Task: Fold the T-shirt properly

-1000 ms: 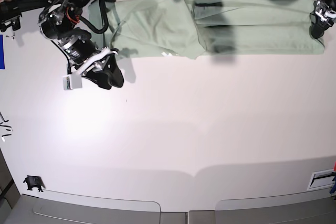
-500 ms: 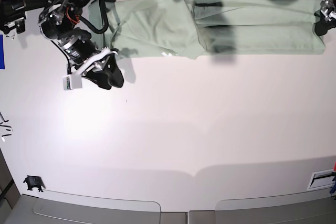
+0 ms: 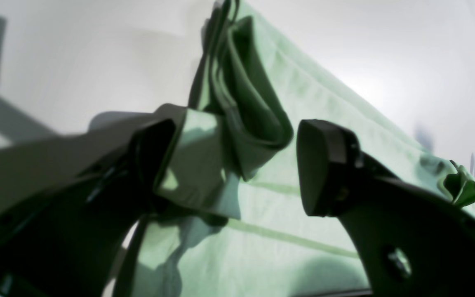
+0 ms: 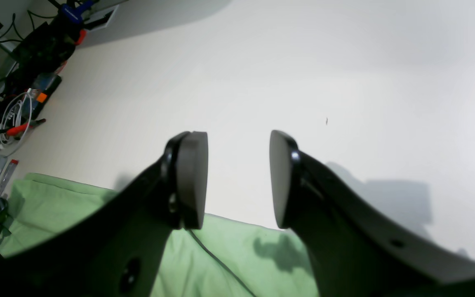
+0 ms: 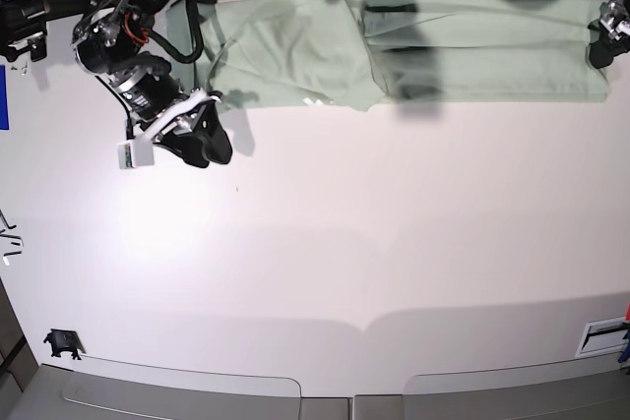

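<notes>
Along the far edge of the white table (image 5: 325, 243), the T-shirt (image 5: 413, 51) lies spread in a long, flat band of pale sage-green cloth, reaching from beside the right arm to the table's other end. Its near hem runs fairly straight, with a small dip around the middle, and dark shadows fall across its centre. At the end by the left gripper (image 3: 229, 165), the wrist view shows the cloth bunched into a thick, layered fold that stands up between the jaws; the jaws are spread apart, one finger (image 3: 151, 165) touching the fold and the other clear of it, so nothing is clamped. Flatter cloth with faint crease lines stretches away beneath, ending in a small crumpled tuft (image 3: 462, 187). The right gripper (image 4: 237, 177) hangs above bare table just beside the shirt's edge, jaws parted and holding nothing; green cloth (image 4: 229, 255) shows below it with a thin dark line across it.
</notes>
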Controlling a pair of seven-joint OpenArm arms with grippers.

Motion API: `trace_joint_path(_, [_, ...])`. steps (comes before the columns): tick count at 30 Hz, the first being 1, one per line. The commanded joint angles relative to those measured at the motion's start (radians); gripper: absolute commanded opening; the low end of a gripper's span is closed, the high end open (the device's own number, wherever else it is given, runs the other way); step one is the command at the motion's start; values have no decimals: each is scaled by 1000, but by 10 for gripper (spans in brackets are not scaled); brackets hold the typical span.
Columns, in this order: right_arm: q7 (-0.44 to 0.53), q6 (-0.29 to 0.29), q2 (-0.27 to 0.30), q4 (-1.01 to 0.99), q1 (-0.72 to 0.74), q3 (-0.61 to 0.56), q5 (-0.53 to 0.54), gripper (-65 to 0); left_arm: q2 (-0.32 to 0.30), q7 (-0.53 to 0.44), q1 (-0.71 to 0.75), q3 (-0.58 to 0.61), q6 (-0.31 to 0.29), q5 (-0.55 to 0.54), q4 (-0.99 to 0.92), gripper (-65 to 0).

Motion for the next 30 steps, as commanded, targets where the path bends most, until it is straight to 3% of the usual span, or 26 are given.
trace_joint_path(1, [24, 2, 5, 18, 8, 0, 26, -419, -19, 6, 6, -4, 3, 6, 7, -211])
trace_joint_path(11, [24, 2, 5, 18, 8, 0, 26, -419, -19, -18, 6, -4, 3, 19, 7, -223])
trace_joint_path(15, [24, 2, 5, 18, 8, 0, 26, -419, -19, -18, 6, -4, 3, 19, 7, -326])
trace_joint_path(22, [24, 2, 5, 18, 8, 0, 26, -419, -19, -57, 6, -4, 3, 19, 7, -650])
trace_joint_path(27, [23, 2, 5, 18, 8, 0, 25, -419, -19, -118, 6, -4, 3, 17, 7, -650])
trace_joint_path(30, [19, 1, 5, 18, 8, 0, -2, -419, -20, -116, 6, -4, 3, -39, 8, -650])
